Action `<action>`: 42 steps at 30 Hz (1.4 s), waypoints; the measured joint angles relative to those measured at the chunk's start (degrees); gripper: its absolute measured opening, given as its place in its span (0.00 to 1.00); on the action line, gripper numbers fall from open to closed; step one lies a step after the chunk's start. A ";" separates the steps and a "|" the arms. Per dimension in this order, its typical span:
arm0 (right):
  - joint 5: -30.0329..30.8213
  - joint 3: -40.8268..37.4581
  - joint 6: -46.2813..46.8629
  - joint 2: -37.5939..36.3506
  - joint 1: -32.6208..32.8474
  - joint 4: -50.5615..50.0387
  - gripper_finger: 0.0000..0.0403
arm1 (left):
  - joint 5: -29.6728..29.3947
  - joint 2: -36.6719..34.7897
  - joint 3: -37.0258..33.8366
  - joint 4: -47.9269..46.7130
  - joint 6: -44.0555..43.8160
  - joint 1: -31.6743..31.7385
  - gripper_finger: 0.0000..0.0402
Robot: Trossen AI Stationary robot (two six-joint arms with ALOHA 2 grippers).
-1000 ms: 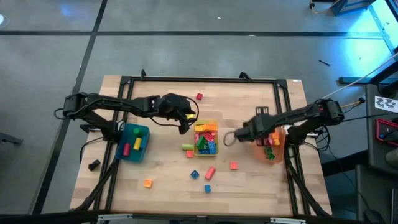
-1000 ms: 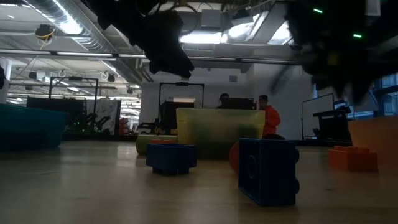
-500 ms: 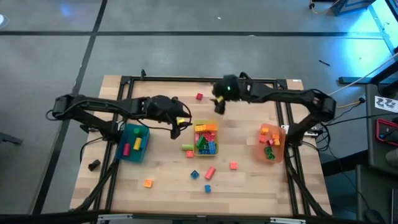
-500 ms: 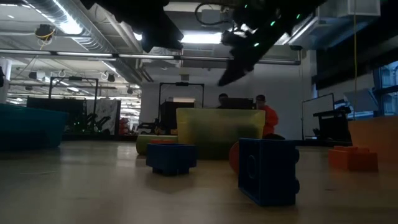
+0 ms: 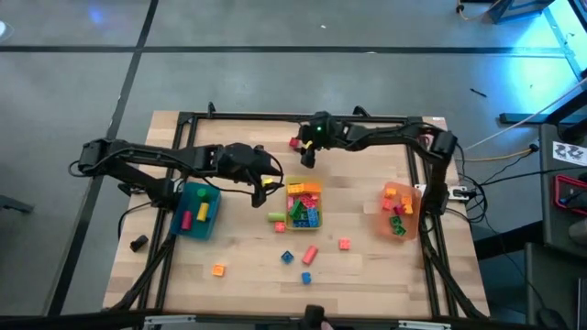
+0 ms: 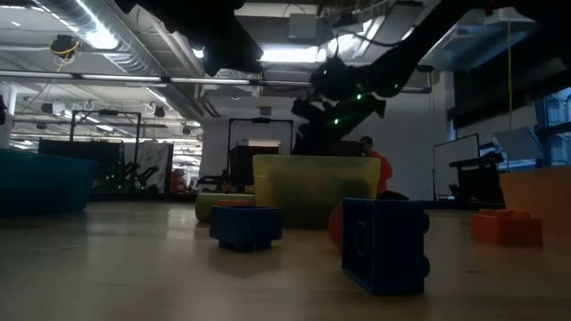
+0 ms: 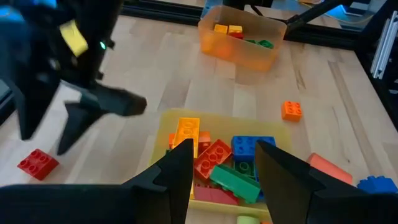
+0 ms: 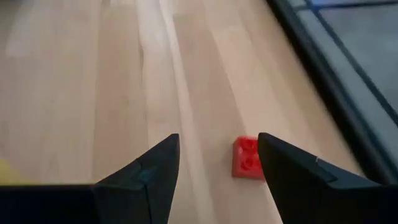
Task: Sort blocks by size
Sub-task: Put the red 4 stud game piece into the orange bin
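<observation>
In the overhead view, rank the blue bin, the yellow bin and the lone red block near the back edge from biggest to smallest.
1. blue bin
2. yellow bin, close to the blue bin, looking slightly smaller
3. red block, far the smallest

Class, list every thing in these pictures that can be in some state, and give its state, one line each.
left gripper: open, empty, above the yellow bin
right gripper: open, empty, near the red block
red block: lying alone on the table, studs up
yellow bin: upright, holding mixed blocks
orange bin: upright, holding several blocks
blue bin: upright, holding a few blocks
</observation>
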 joint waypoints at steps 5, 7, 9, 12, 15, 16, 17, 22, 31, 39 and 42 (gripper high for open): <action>0.98 3.60 -0.37 5.55 0.00 0.36 0.54 | -0.05 0.01 0.00 0.13 0.00 -0.04 0.39; 2.85 5.55 -1.39 7.28 0.00 -0.12 0.54 | -0.07 0.01 0.00 0.01 -0.53 -0.04 0.39; 5.18 7.58 -1.54 8.61 0.00 -1.74 0.54 | -0.07 0.01 0.00 0.09 -1.30 -0.04 0.39; 6.57 10.27 -1.55 9.56 -0.28 -6.62 0.54 | -0.09 0.01 0.00 0.04 -2.38 -0.04 0.39; 6.98 10.89 -1.55 9.65 -0.68 -9.15 0.54 | -0.09 0.01 0.00 -0.15 -2.36 -0.04 0.39; 7.30 10.93 -1.56 9.65 -0.78 -9.08 0.54 | -0.09 0.01 0.00 -0.22 -2.36 -0.04 0.39; 7.45 10.93 -1.56 9.65 -1.06 -9.14 0.54 | -0.09 0.01 0.00 -0.27 -2.38 -0.04 0.39; 4.17 10.99 -1.00 10.14 -2.37 -9.78 0.54 | -0.20 0.01 0.00 -0.28 -2.38 -0.04 0.39; 3.47 11.00 -1.08 13.24 -2.47 -7.40 0.54 | -0.25 0.01 0.00 -0.31 -2.38 -0.04 0.39; 2.85 11.00 -1.48 13.19 -2.54 -6.52 0.46 | -0.27 0.01 0.00 -0.31 -2.37 -0.04 0.39; 2.46 11.00 -1.51 13.17 -2.54 -6.96 0.36 | -0.27 0.01 0.00 -0.31 -2.40 -0.04 0.39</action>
